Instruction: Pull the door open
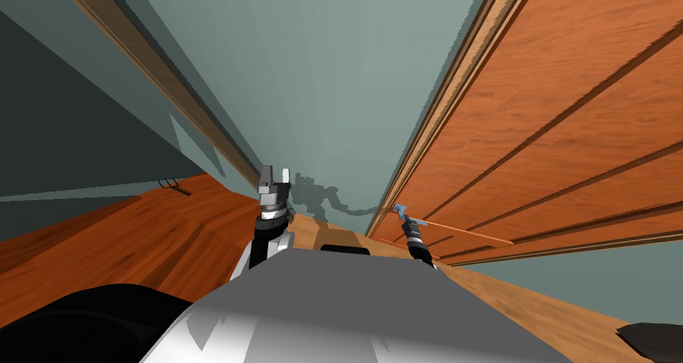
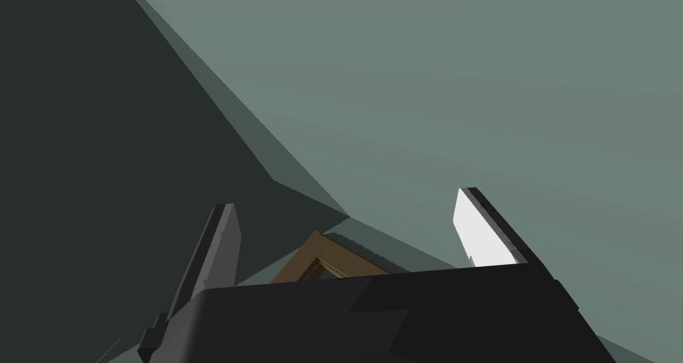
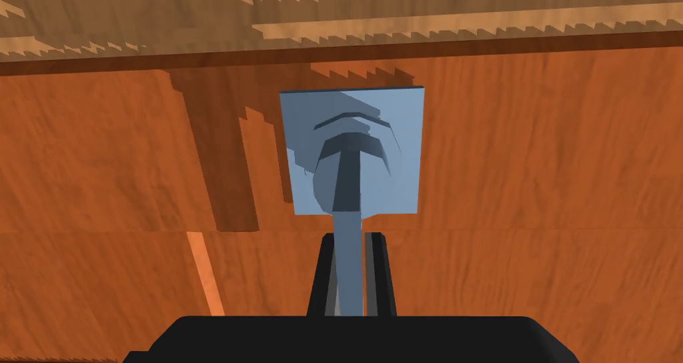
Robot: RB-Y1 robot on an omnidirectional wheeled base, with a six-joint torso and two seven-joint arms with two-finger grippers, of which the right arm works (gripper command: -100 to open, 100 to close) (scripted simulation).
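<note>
right arm stretched forward – right gripper (image 3: 350,240) pinches the blue-grey lever handle (image 3: 347,215) | handle juts from a square plate (image 3: 400,152) on the orange wood door (image 3: 533,179) | left gripper (image 2: 347,200) held upright, fingers spread – grey-green wall (image 2: 467,79) beyond

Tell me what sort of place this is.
Probably an indoor hallway in a house, right at a doorway: a panelled reddish wooden door in a lighter wooden frame, plain grey-green walls, and a blue-grey lever handle that the right gripper is shut on.
</note>
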